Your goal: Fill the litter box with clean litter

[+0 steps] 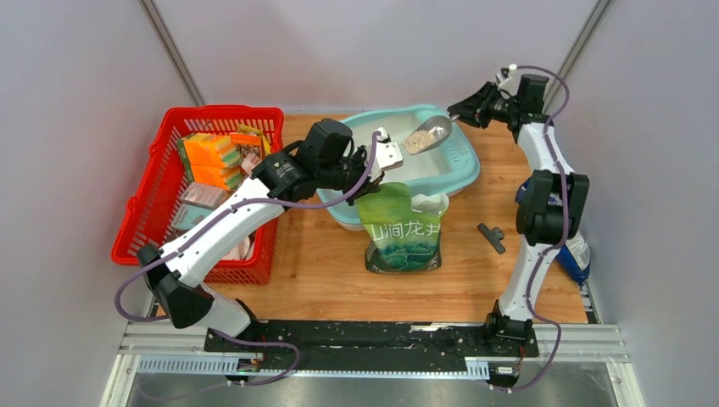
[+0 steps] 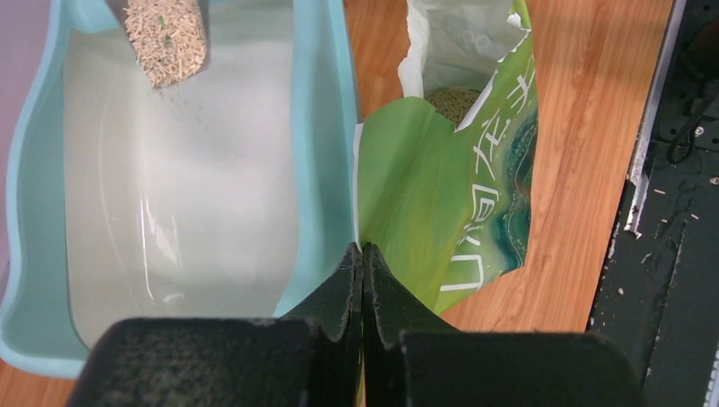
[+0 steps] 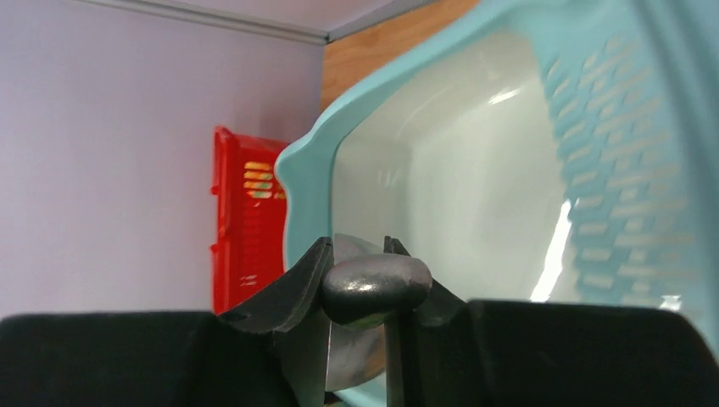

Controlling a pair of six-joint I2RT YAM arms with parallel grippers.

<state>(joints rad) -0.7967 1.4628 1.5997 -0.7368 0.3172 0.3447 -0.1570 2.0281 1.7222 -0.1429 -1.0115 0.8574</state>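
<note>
The light-teal litter box [image 1: 462, 165] lies at the back of the table, its whitish floor bare [image 2: 212, 195]. My right gripper [image 1: 465, 108] is shut on the handle [image 3: 376, 288] of a grey metal scoop [image 1: 432, 131]. The scoop hangs over the box, heaped with beige clean litter [image 1: 418, 141] [image 2: 165, 38], and a few grains fall below its lip. A green printed bag [image 1: 403, 229] stands open against the box's near rim, with more litter inside it [image 2: 454, 102]. My left gripper [image 1: 388, 155] [image 2: 363, 248] is shut on the bag's upper flap [image 2: 407, 186].
A red mesh basket [image 1: 144, 203] full of sponges and packets stands at the left, under my left arm. A small black part [image 1: 492, 237] lies on the wood right of the bag. The box's perforated panel [image 3: 610, 170] is at its right end.
</note>
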